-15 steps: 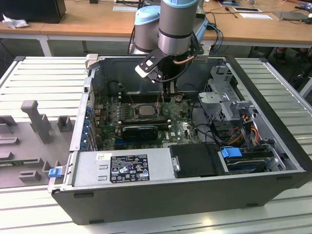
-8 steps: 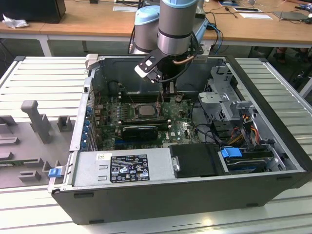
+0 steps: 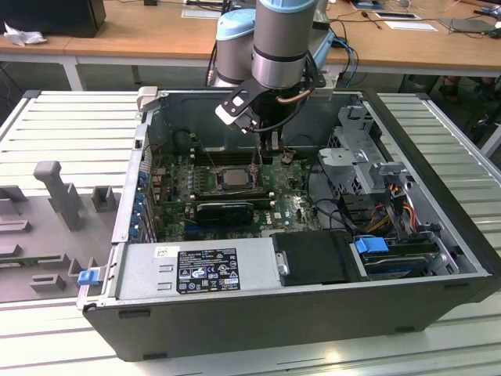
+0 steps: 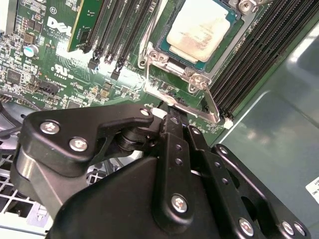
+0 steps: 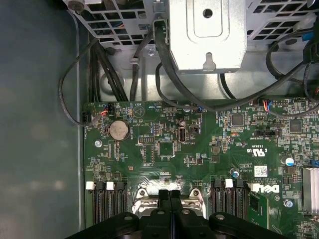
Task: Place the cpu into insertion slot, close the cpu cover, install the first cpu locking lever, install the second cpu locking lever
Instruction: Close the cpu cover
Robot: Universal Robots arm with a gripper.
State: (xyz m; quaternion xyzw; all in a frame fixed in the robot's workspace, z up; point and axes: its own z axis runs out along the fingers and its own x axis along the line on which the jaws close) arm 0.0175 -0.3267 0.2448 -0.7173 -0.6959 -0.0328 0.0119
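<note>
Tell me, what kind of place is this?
Probably a robotics lab or workshop. A robot arm reaches into an open computer case lying on a slatted metal table, and wooden desks stand behind it.

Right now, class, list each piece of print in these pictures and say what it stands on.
Large white logo lettering on the green circuit board: a brand mark, left unquoted.
Black label on the power supply: too small to read.
White sticker beside it: too small to read.
</note>
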